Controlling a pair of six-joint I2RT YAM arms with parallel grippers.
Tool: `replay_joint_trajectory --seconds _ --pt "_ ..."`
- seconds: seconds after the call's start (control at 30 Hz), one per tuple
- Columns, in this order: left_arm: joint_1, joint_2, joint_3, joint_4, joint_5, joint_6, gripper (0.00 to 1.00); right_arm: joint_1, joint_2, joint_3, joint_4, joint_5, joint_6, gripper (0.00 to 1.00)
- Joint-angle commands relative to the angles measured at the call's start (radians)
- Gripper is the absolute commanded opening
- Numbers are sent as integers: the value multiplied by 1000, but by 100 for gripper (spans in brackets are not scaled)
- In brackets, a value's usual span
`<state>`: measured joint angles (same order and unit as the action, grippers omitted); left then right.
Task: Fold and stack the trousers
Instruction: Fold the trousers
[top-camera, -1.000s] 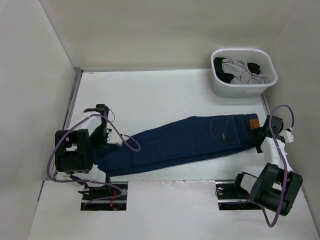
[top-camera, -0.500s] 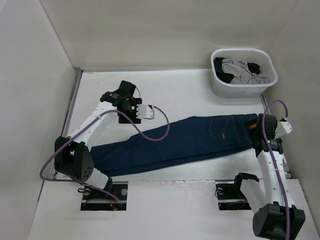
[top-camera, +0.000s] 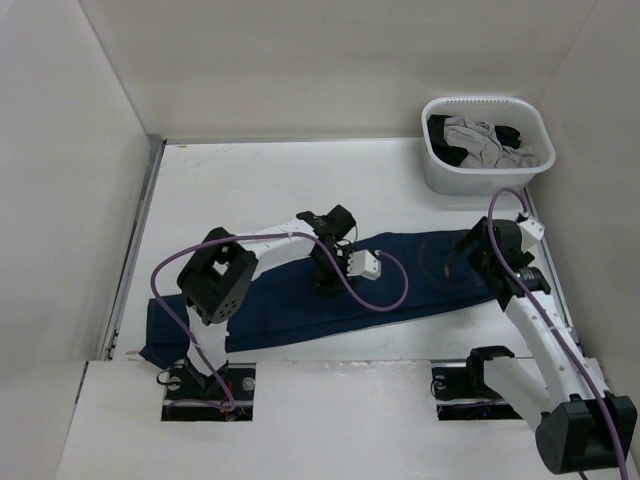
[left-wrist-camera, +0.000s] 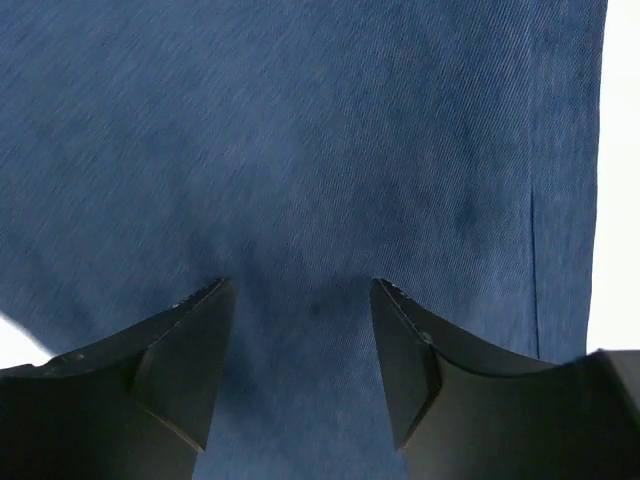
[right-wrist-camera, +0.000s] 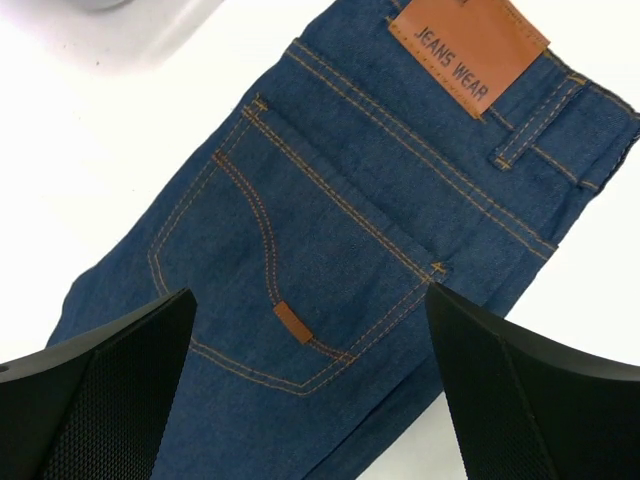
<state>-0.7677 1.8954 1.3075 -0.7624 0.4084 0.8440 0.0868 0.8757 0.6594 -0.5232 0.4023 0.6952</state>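
Left end effector (left-wrist-camera: 300, 288) now over mid-trousers (top-camera: 440, 265)

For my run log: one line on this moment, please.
trousers: lying full-length | left gripper: open over mid-leg | right gripper: open over back pocket

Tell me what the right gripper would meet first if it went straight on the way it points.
Probably the dark navy denim jeans: the open right gripper points at their stitched back pocket. Gap unclear.
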Motion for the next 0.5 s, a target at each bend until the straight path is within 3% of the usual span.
replay_joint_trajectory --seconds 0.0,0.17,0.47 --pt "-15 23 -33 92 -14 -49 54 0 -29 0 17 -11 19 100" --pt "69 148 45 219 -222 6 53 -63 -98 -92 -17 -20 116 100" --pt "175 361 495 105 -246 18 56 -164 55 -97 54 -28 110 100"
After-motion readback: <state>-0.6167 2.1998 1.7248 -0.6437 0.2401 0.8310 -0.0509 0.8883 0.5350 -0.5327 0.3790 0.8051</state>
